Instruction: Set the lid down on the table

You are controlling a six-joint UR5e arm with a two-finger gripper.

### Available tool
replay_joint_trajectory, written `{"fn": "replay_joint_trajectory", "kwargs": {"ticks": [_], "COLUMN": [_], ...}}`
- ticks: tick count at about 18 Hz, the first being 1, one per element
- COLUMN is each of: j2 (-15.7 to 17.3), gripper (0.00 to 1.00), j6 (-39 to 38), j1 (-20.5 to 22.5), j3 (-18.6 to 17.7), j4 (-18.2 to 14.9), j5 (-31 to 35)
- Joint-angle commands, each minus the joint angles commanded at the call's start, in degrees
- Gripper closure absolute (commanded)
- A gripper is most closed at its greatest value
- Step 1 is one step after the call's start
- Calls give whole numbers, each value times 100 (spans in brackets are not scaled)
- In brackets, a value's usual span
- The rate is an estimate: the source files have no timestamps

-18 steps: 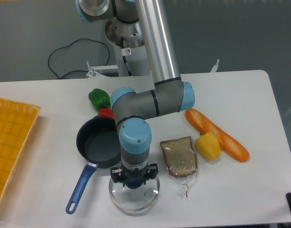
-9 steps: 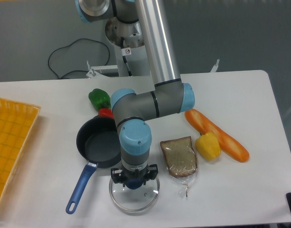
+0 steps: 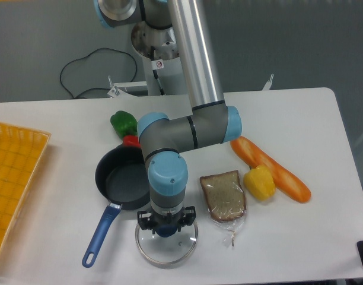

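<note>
The end effector (image 3: 166,227) is clamped on the blue knob of the lid (image 3: 166,243), which sits low over the table (image 3: 300,237), just beside the frying pan (image 3: 122,181)

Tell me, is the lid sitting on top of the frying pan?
No, the lid is over the white table beside the frying pan, whose dark inside is uncovered.

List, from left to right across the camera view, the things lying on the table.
Yellow-orange tray → frying pan → lid → bagged bread slice → yellow pepper → baguette.
</note>
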Motion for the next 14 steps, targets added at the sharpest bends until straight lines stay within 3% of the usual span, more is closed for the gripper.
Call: {"fn": "replay_joint_trajectory", "kwargs": {"ticks": [14], "j2": [-26], "gripper": [36], "j6": [0], "j1": [-17], "j3": [-26], "j4": [97], "j5": [132]}}
